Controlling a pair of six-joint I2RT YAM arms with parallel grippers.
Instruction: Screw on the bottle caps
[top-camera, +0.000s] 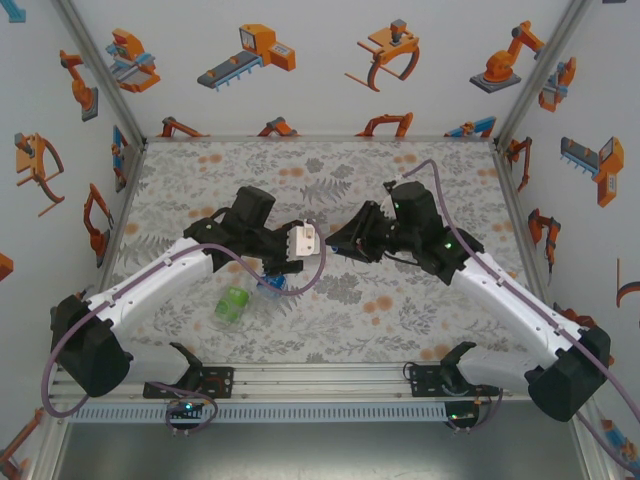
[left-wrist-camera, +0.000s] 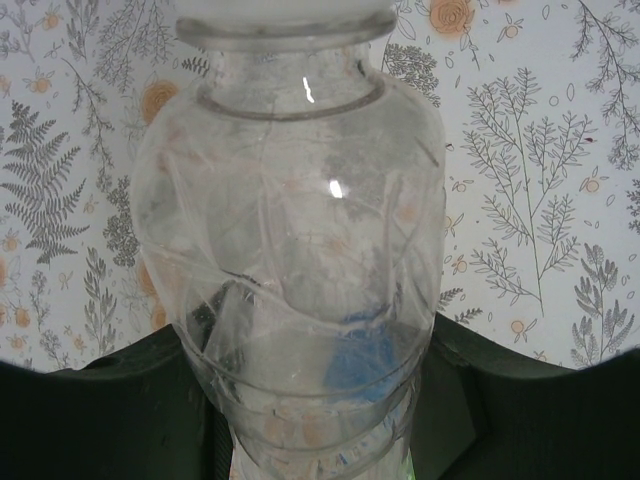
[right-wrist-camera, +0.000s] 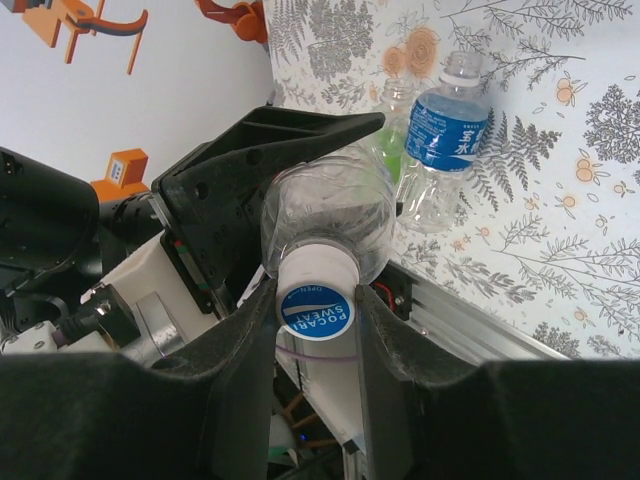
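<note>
Two grips meet on one object here. Your left gripper (left-wrist-camera: 320, 425) is clamped round the body of a crinkled clear plastic bottle (left-wrist-camera: 300, 230), held sideways above the floral table cover (top-camera: 400, 320). Your right gripper (right-wrist-camera: 315, 305) is pinched narrow on the small white screw cap with a blue printed top (right-wrist-camera: 318, 268), which sits over that bottle's neck.

The main risk, as I judge it, is cross-threading: if the cap sits tilted, turning will jam it rather than seat it. The thin wall could also buckle or twist in the left grip, so the bottle spins with the cap. Pushing too hard may slide it back through the fingers.

A blue-labelled clear bottle (right-wrist-camera: 447, 130) and a green-tinted clear bottle (right-wrist-camera: 385, 150) rest close together on the cover, their necks seemingly uncapped. A dropped cap could roll among them.
</note>
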